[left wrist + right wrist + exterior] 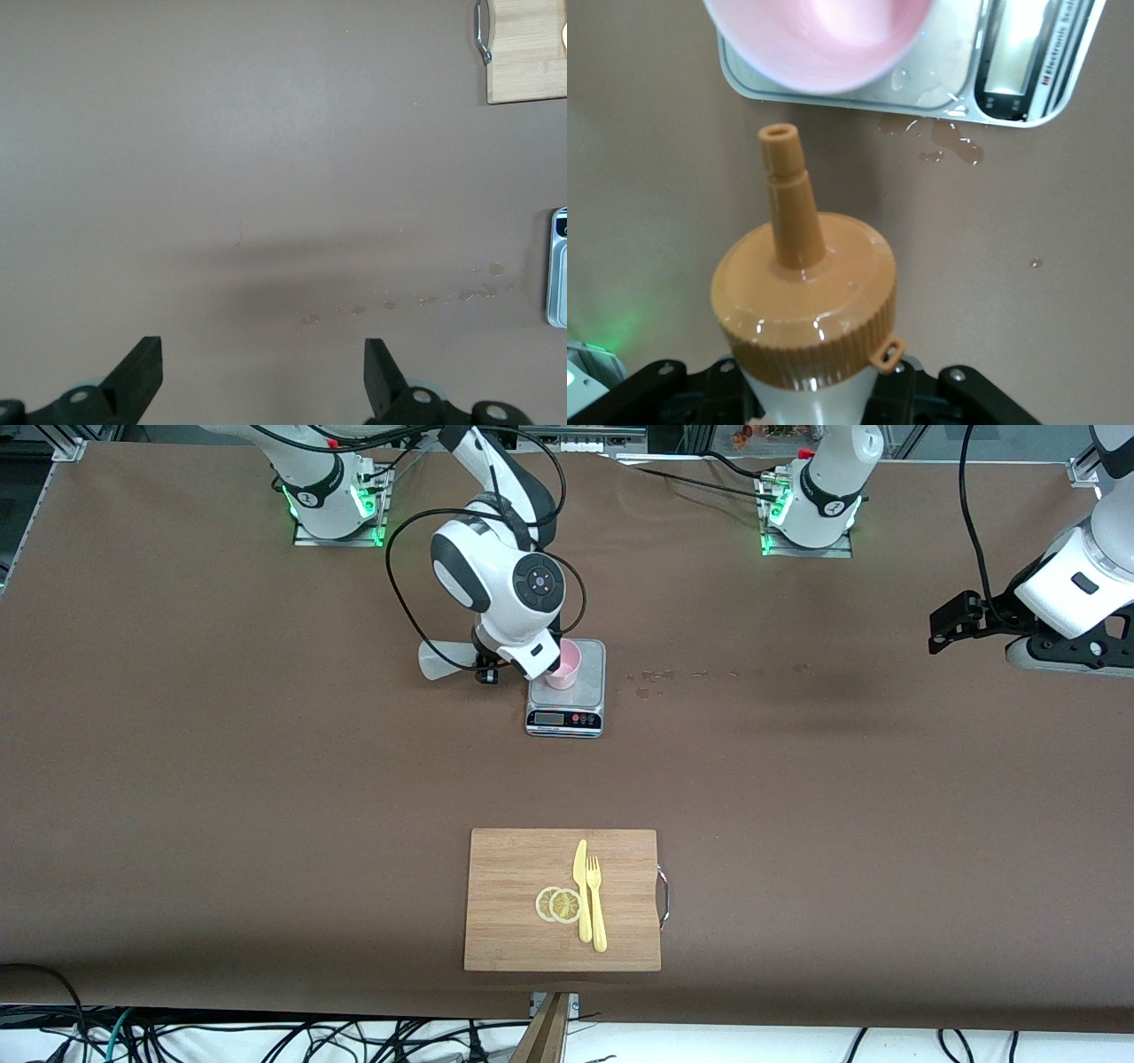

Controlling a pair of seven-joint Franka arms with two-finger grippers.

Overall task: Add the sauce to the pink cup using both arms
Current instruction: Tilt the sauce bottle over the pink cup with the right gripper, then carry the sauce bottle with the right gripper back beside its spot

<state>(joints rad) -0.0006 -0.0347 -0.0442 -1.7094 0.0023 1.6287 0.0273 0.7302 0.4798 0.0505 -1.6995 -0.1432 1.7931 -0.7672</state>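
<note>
The pink cup (pixel 564 664) stands on a small silver scale (pixel 567 710). My right gripper (pixel 485 670) is shut on the sauce bottle (pixel 440 662) and holds it tipped on its side beside the scale, at the right arm's end. In the right wrist view the gripper (pixel 806 400) grips the whitish body under the orange cap (pixel 804 301). The nozzle (pixel 784 173) points at the pink cup (pixel 824 40), its tip just short of the rim. No stream shows. My left gripper (pixel 263 372) is open and empty, waiting high over bare table at the left arm's end (pixel 1067 657).
Wet drops lie on the scale's plate and on the table beside it (pixel 948 146). Small stains (pixel 651 677) mark the table toward the left arm's end of the scale. A wooden cutting board (pixel 505 921) with lemon slices, a yellow knife and a fork lies nearer the front camera.
</note>
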